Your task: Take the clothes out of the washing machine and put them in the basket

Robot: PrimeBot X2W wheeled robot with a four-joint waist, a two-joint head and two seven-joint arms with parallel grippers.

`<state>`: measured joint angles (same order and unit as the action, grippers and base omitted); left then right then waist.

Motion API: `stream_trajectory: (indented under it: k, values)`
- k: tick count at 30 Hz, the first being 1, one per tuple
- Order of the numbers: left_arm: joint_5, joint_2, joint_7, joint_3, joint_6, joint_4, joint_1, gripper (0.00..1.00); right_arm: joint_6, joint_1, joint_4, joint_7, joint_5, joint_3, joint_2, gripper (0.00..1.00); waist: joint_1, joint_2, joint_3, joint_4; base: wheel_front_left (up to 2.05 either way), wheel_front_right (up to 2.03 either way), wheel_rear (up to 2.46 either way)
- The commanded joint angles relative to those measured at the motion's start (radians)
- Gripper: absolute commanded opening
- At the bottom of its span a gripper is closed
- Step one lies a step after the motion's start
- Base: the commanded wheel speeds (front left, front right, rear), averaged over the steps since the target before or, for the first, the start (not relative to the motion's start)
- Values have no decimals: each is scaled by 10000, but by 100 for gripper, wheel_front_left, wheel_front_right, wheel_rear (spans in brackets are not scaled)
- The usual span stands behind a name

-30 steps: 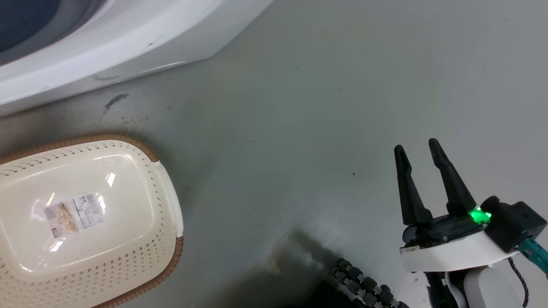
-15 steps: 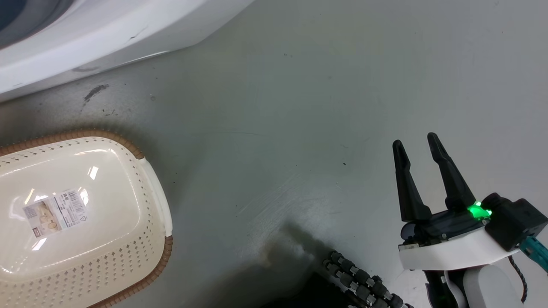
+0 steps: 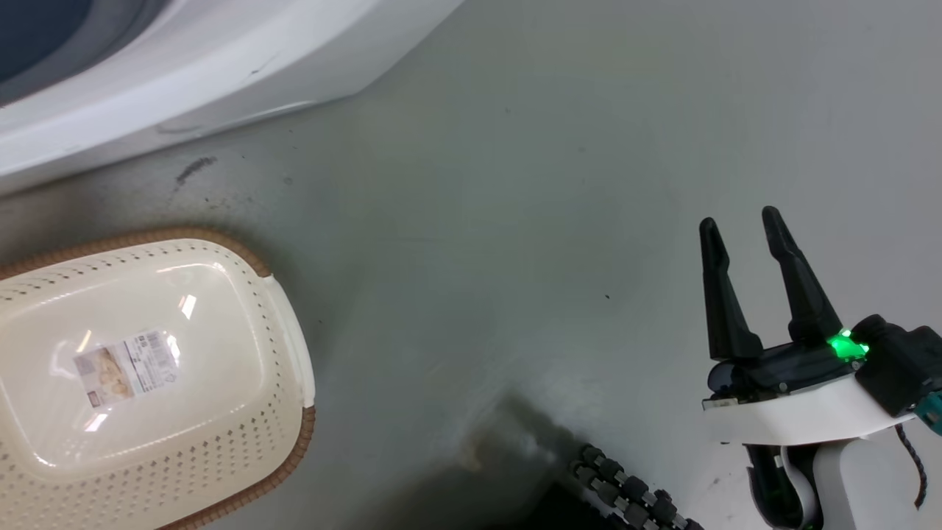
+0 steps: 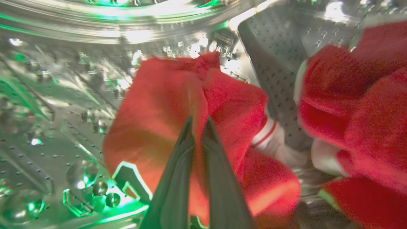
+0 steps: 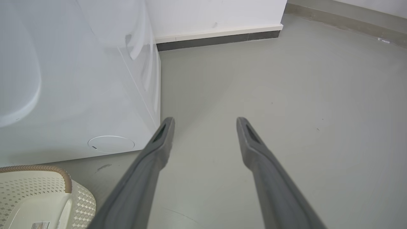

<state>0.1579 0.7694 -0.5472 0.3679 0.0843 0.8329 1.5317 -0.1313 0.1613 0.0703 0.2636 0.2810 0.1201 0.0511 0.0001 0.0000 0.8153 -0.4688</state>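
On the grey floor (image 3: 515, 221), scuffed by the washer (image 3: 184, 66), the basket (image 3: 221, 471) sits with its long axis roughly along the washer's front. A white wall (image 5: 216, 12) with dark skirting (image 5: 219, 39) stands beyond. In the drum (image 4: 47, 95) I see my left gripper (image 4: 197, 122), jaws pinching a fold of one red garment (image 4: 152, 111), a second garment (image 4: 365, 111) beside it. My right gripper (image 3: 739, 216) hovers over the floor, jaws apart.

fuzzy red cloth clothes (image 4: 165, 105) — shiny perforated steel washing machine (image 4: 57, 95) drum — glossy plastic basket (image 3: 287, 346).
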Motion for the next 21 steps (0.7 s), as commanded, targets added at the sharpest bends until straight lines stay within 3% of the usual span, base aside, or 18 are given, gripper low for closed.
stream_trajectory:
  k: [1, 7, 10, 21]
  values:
    - [99, -171, 444, -37, -87, 91, -334, 0, 10, 133, -40, 19, -46, -100, -14, 100, -1, 0, -266, 123, 0, 0, 0]
    - [506, -770, 2853, -149, -238, 590, -1363, 0, 10, -2, -260, 19, -449, -409, -9, 100, -1, 0, -1281, 427, 0, 0, 0]
    - [660, -1132, 4048, -201, -354, 811, -1661, 0, 9, 53, -82, 19, -1510, -262, -20, 100, -1, 0, -1703, 632, 0, 0, 0]
    - [1411, -2454, 7233, -415, -398, 2194, -3434, 0, 12, -490, -216, 19, -2090, -577, -3, 100, -1, 0, -3621, 1424, 0, 0, 0]
